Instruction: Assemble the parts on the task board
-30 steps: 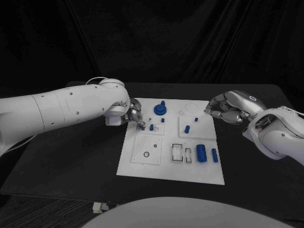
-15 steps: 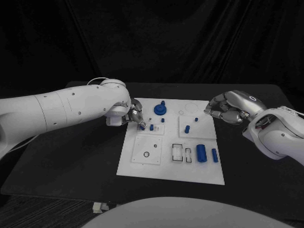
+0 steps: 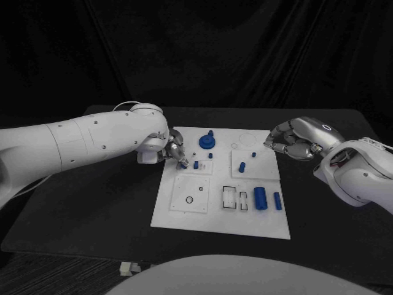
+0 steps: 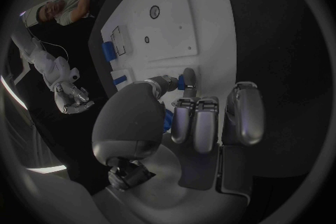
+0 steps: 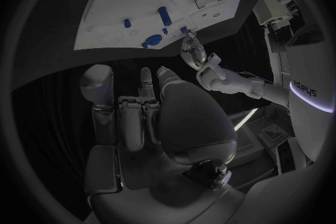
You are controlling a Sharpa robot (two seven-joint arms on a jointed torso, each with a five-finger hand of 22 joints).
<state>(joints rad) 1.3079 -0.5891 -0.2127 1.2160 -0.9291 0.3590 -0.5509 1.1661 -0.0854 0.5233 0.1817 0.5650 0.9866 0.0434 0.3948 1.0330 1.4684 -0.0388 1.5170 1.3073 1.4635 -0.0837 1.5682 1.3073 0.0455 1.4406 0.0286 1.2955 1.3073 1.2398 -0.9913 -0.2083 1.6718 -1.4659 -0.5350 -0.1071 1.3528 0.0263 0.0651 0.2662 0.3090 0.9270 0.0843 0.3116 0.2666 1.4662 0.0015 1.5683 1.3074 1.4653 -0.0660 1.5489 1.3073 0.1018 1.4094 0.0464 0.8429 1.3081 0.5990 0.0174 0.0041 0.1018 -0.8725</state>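
The white task board (image 3: 216,212) lies in the middle of the black table. My left hand (image 3: 172,152) hangs over the board's left edge near the far end. Its thumb and one finger pinch a small blue peg (image 4: 182,82) just above the board (image 4: 164,33). Another short blue peg (image 3: 196,164) stands beside those fingertips. Further along the far end stand a round blue piece with a stem (image 3: 207,141) and a peg (image 3: 242,166). A thick blue cylinder (image 3: 260,198) and a slimmer one (image 3: 277,200) lie near the right edge. My right hand (image 3: 292,142) hovers at the board's far right corner with its fingers curled in, holding nothing.
The board has a square plate with a small ring hole (image 3: 190,200) and rectangular slots (image 3: 229,197) toward its near half. Two round recesses (image 3: 247,139) sit at its far right. Bare black table (image 3: 90,203) surrounds the board on all sides.
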